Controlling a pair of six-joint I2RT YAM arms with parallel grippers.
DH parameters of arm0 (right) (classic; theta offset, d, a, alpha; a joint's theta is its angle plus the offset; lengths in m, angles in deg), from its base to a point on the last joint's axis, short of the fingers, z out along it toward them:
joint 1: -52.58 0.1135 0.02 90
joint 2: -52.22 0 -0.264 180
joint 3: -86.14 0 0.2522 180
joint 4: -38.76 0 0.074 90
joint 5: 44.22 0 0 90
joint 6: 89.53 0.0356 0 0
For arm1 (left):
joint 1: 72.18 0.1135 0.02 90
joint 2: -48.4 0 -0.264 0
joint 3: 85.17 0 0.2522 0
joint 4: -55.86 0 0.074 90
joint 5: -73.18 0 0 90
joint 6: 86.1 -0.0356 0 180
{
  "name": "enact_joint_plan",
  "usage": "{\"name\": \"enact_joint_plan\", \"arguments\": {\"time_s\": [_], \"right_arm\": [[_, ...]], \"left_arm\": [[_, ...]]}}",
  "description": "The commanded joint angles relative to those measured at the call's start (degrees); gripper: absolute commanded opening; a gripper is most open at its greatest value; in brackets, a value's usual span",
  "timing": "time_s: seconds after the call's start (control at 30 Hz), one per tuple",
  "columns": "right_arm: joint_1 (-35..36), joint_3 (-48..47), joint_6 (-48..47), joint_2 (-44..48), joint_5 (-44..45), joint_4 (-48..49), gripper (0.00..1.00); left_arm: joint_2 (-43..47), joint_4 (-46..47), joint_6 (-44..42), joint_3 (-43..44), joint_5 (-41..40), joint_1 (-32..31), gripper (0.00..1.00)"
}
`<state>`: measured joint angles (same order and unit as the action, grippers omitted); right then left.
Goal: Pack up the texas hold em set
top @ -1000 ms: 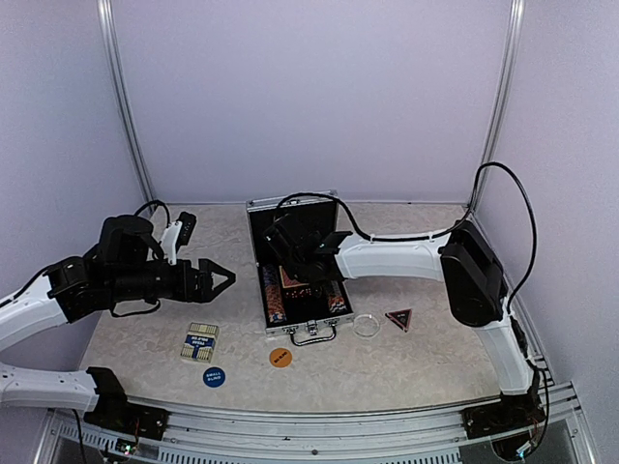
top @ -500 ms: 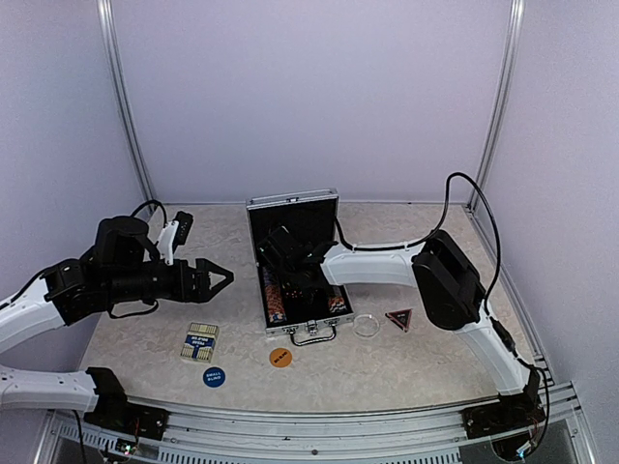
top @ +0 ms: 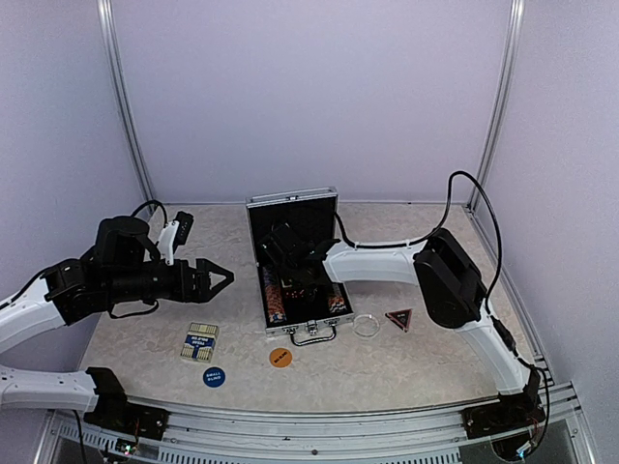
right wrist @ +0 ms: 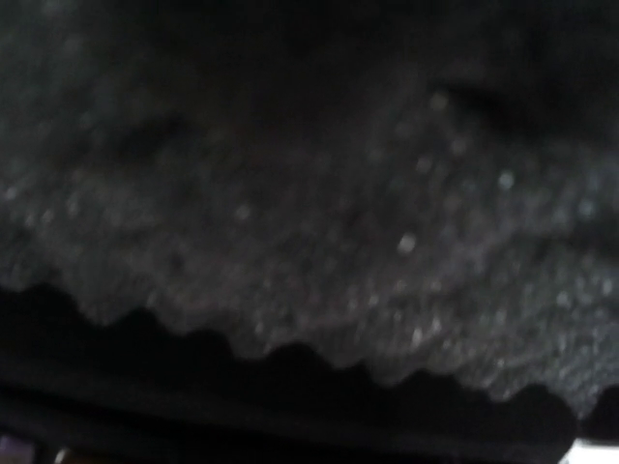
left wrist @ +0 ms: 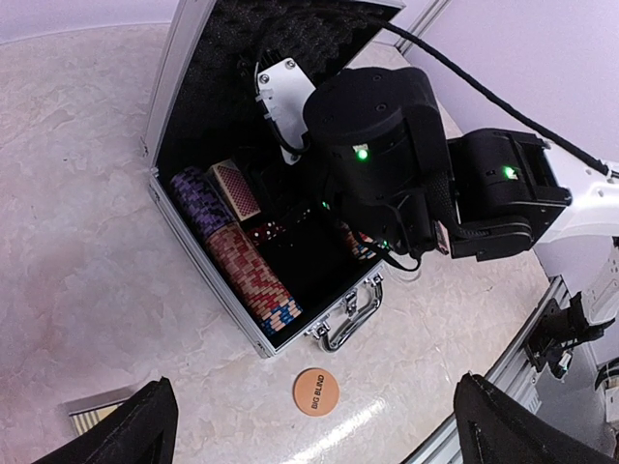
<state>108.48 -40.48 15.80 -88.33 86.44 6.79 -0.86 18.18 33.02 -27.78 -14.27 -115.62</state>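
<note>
The silver briefcase (top: 272,328) lies open mid-table, its black-lined lid (top: 290,220) upright. Striped chips (left wrist: 250,274) and a card deck (left wrist: 235,188) lie inside. My right gripper (top: 290,259) reaches down into the case near the lid; its wrist view shows only blurred black foam (right wrist: 319,222), so the jaws are hidden. My left gripper (top: 219,280) is open and empty, hovering left of the case. On the table lie a second card deck (top: 199,340), a blue disc (top: 214,377), an orange disc (top: 280,357), a clear disc (top: 367,325) and a dark triangle (top: 398,318).
The case's metal handle (top: 312,334) points toward the near edge. The orange disc (left wrist: 316,391) lies just in front of it. White walls enclose the table on three sides, and a metal rail (top: 319,425) runs along the near edge.
My right arm's elbow swung left and its gripper went deeper into the case toward the lid. My left arm has barely moved.
</note>
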Motion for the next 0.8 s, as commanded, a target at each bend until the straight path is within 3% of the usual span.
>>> {"name": "enact_joint_plan", "arguments": {"time_s": [0.0, 0.37, 0.6, 0.77], "right_arm": [[-3.5, -2.9, -0.3, -5.8, -3.3, -7.7, 0.59], [-3.2, -0.4, 4.1, -1.4, -16.7, -8.7, 0.58], [-2.3, 3.3, 4.4, 1.8, -15.1, -9.9, 0.59], [-1.3, 10.2, 2.7, 9.5, -12.7, -4.9, 0.62]], "left_arm": [[0.3, 1.2, 0.0, -0.2, -0.2, 0.4, 0.99], [0.2, 0.8, -0.5, 0.0, -0.8, 0.4, 0.99], [-0.7, 1.8, -0.6, 0.0, -0.2, 0.4, 0.99], [-1.1, 2.0, -0.4, 0.0, -0.2, 0.4, 0.99]]}}
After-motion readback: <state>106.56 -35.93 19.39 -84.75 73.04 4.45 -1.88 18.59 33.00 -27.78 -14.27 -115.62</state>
